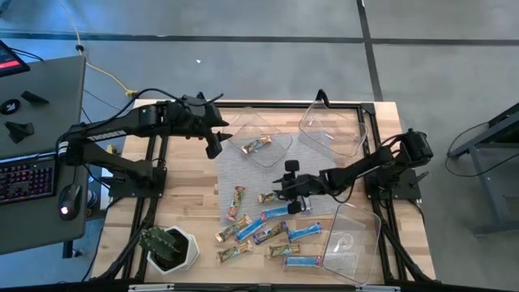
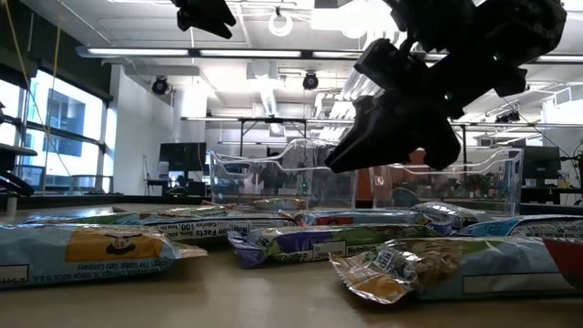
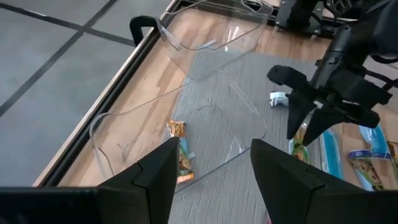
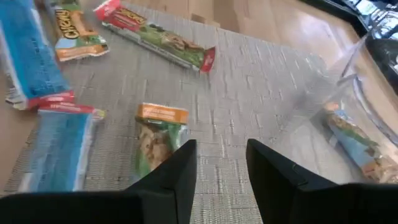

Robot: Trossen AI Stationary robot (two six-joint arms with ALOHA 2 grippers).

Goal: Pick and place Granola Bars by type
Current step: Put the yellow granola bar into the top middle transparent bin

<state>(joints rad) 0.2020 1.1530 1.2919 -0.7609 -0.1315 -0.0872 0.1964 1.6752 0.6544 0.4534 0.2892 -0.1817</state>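
Granola bars are lying scattered across the grey mat and bare wood at the table's near side; one tan bar is sitting inside a clear bin. The right gripper is hovering just above the mat beside a green-and-orange bar, fingers parted, apparently holding nothing. The left gripper is hanging beside that bin, fingers partly open, empty.

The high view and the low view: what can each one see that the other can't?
Only the high view shows the green spiky plant in its white pot and the black keyboard. Only the low view shows the room's bright ceiling lights. Both show the blue and tan wrapped granola bars and the right pincer above them.
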